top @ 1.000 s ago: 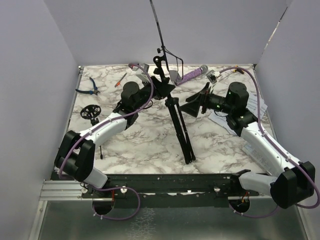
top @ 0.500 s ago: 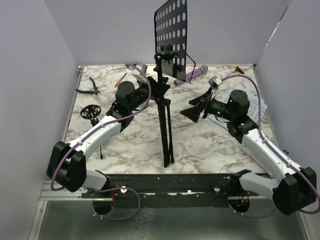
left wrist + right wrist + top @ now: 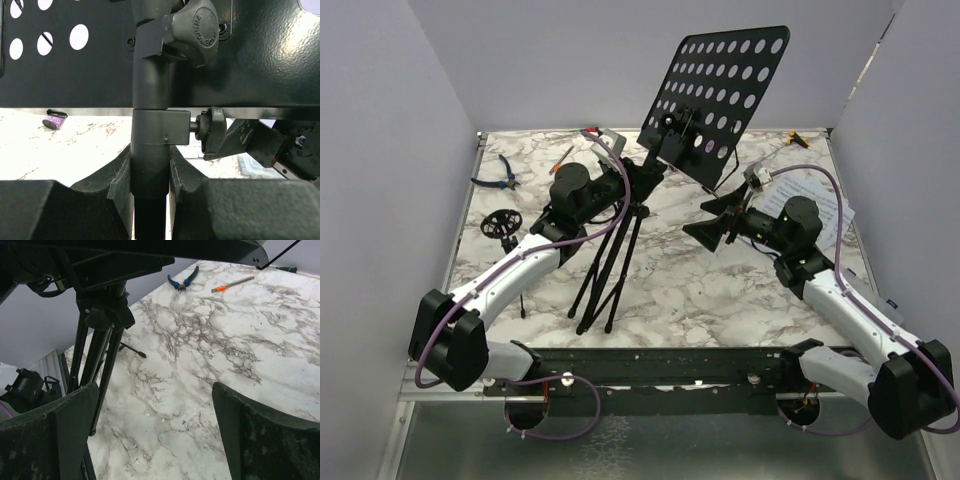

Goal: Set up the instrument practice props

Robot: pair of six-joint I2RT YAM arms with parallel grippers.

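The black music stand is held tilted, its perforated desk (image 3: 720,95) raised at the back centre and its folded tripod legs (image 3: 603,275) reaching down to the table. My left gripper (image 3: 636,183) is shut on the stand's pole just below the clamp knob, as the left wrist view (image 3: 150,175) shows. My right gripper (image 3: 715,222) is open and empty, just right of the pole; the right wrist view (image 3: 155,415) shows marble between its fingers. White sheet-music pages (image 3: 832,215) lie at the right edge. Part of the purple microphone (image 3: 54,120) shows under the desk. The small black mic stand (image 3: 501,224) sits at the left.
Blue-handled pliers (image 3: 500,172) and an orange-handled tool (image 3: 563,155) lie at the back left; both show in the right wrist view, the pliers (image 3: 182,280) and the tool (image 3: 232,285). Grey walls close in the table on three sides.
The stand has turned, so its desk went from edge-on to facing the camera. Its legs swung left and the pole tilted. My left gripper kept its hold; my right gripper shifted slightly.
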